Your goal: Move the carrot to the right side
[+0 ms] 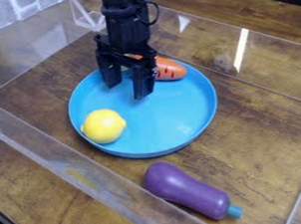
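Observation:
The orange carrot [170, 69] lies at the back rim of the blue plate [181, 116], its tapered end pointing right. Its leafy top is hidden behind the arm. My gripper [128, 82] points straight down over the back left of the plate, just left of the carrot's visible body. It is open, with only a small bit of the carrot showing between the black fingers [147, 82]. I cannot tell whether the right finger touches the carrot.
A yellow lemon [104, 125] sits on the plate's front left. A purple eggplant [188, 188] lies on the wooden table in front of the plate. Clear plastic walls [43, 144] run along the left and front sides.

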`<state>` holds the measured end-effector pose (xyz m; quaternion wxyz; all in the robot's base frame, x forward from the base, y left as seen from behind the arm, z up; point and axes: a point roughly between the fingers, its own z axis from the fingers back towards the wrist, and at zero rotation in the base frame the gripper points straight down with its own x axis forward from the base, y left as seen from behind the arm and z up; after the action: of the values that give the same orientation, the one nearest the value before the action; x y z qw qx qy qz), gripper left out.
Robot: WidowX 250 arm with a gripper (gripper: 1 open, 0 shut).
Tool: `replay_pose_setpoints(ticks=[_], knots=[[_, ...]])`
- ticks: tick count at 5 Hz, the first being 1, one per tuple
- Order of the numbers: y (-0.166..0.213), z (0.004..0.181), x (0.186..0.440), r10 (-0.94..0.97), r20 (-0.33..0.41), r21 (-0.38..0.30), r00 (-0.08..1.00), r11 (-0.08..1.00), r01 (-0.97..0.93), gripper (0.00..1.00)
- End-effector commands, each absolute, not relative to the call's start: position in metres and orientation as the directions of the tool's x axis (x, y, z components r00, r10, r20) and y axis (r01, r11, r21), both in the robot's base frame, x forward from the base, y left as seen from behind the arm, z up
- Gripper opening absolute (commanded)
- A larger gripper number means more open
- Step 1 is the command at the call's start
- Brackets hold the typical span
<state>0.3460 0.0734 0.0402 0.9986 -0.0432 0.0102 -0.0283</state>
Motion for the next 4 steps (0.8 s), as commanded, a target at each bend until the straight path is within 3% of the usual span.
replay_pose_setpoints(ticks=[1, 4], knots=[[0.075, 0.059, 0.352, -0.04, 0.056, -0.061, 0.998, 0.997, 0.044, 1.0], [0.072, 0.034, 0.351, -0.071, 0.035, -0.052, 0.997, 0.996, 0.072, 1.0]])
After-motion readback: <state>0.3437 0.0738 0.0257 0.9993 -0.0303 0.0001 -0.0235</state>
